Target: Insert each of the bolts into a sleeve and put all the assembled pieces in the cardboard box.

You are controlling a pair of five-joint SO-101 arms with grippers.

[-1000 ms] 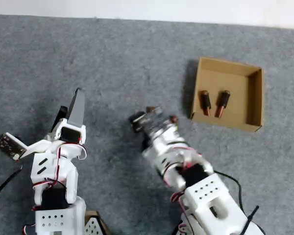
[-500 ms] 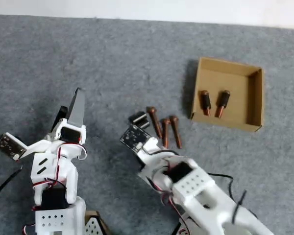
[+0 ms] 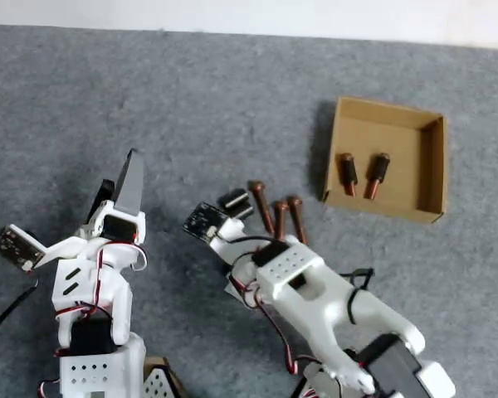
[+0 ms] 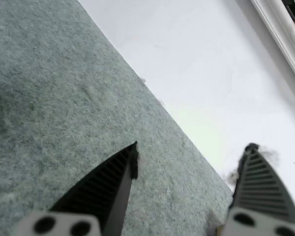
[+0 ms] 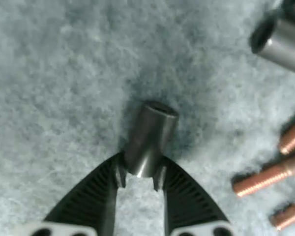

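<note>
Here, we counted two assembled pieces [image 3: 349,172] in the cardboard box [image 3: 398,137] at upper right; three bolts [image 3: 280,217] lay loose mid-frame. The right gripper [image 5: 140,173] pinched a sleeve [image 5: 150,132]; the left gripper [image 4: 192,146] gaped, empty.

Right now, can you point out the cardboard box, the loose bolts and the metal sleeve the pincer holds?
cardboard box [image 3: 402,145]: high view, bare floor.
loose bolts [image 3: 281,220]: high view, middle bolt's shank.
sleeve [image 5: 151,137]: right wrist view, side wall.

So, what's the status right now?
Left gripper open above mat. Right gripper shut on sleeve. Three bolts loose, two assembled pieces in cardboard box. Nothing blocking.
</note>
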